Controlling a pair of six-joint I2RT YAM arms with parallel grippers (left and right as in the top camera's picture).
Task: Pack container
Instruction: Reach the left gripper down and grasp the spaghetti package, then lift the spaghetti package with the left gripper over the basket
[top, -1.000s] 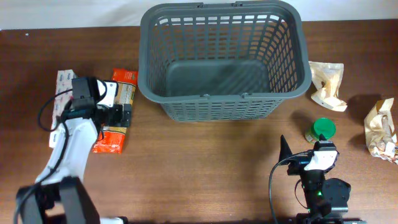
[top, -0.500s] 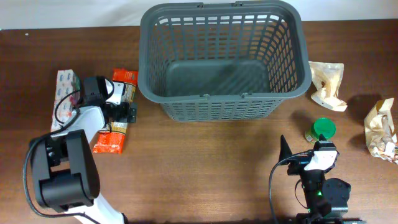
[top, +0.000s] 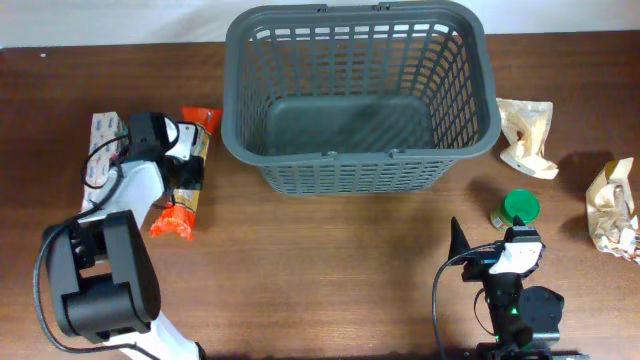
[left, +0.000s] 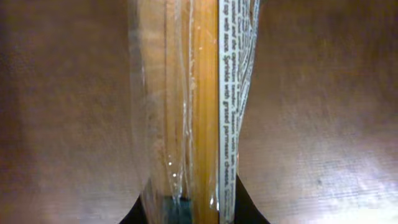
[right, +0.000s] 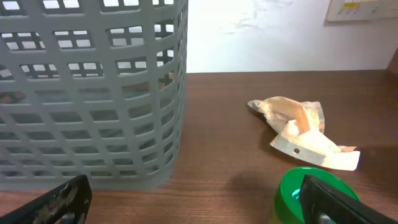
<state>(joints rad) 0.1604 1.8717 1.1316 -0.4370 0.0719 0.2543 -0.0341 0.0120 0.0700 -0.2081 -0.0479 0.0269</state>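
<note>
at the left of the table, near the left wall of the basket (top: 350, 175), a packet of spaghetti (left: 186, 112) is pinched by the left gripper (top: 188, 166). in the wrist view the dark fingers (left: 249, 214) are seen pressed against its two sides. the pick-up of a first item is judged to be in hand, since nothing is seen inside the basket. next, the packet is to be raised above the rim, carried to the right and let go over the solid bottom, its length best laid along the basket. the right gripper (right: 194, 202) is held low at the near edge, fingers spread with nothing between them. the basket wall is seen ahead on its left, and a green-lidded jar (top: 519, 207) just beside it.
</note>
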